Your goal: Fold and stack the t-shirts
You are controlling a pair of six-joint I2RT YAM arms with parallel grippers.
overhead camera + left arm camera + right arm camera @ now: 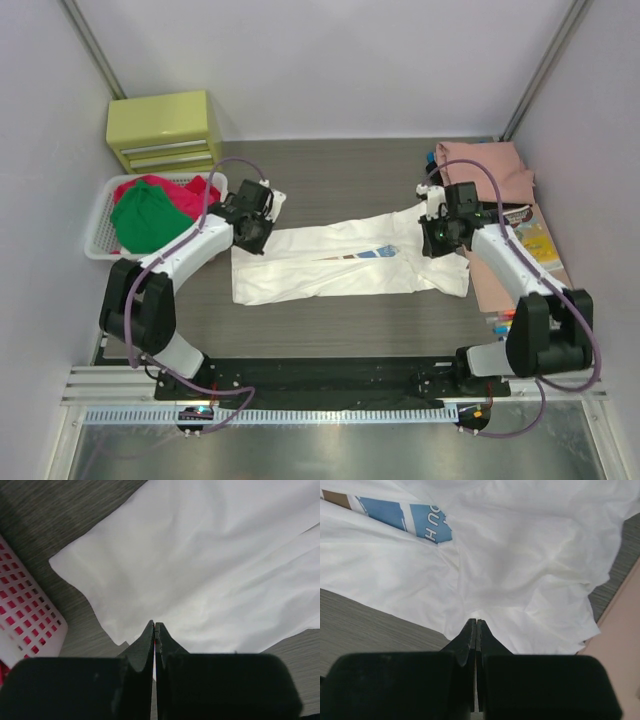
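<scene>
Left pincer (154, 625), right pincer (476, 622) closed at white t-shirt (330, 270) edges; cloth pinch unclear.

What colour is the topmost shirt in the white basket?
Green: the soft green cloth shirt shows best in the top external view.

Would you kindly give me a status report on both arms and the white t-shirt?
Left end effector shut at left edge of white t-shirt. Right end effector shut at its right edge. Basket and pink t-shirt flank it.
</scene>
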